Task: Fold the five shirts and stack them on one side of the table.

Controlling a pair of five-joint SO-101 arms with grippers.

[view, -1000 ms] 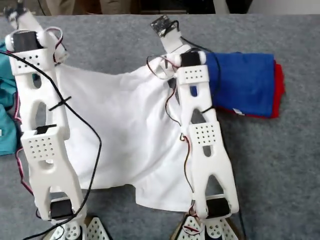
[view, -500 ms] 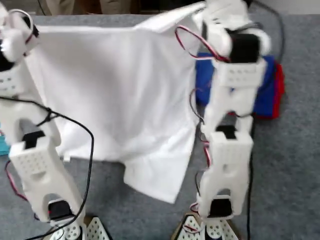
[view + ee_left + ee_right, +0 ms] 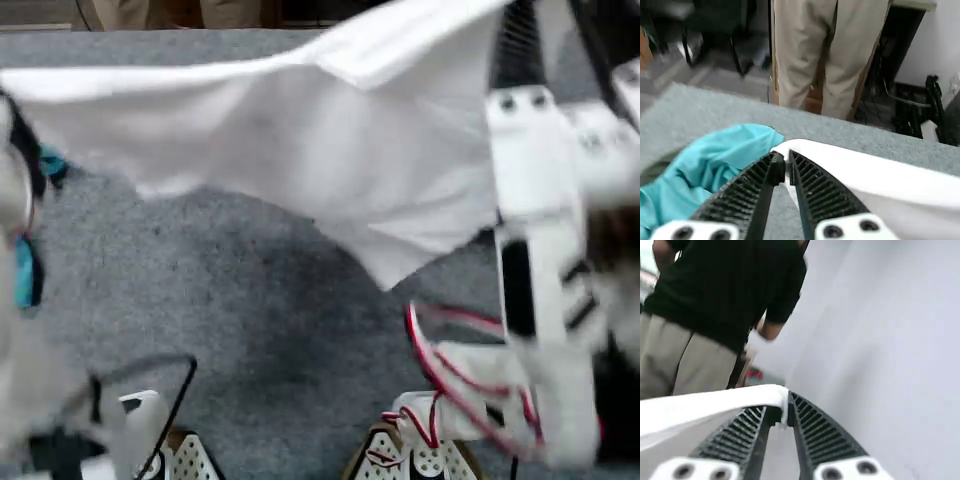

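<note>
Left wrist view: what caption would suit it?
Left gripper shut on the white shirt, teal shirt beside it on the grey table.

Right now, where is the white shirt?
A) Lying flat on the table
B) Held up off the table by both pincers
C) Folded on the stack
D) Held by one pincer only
B: the white shirt hangs stretched above the table, its edge pinched in the left pincer and the right pincer.
</note>
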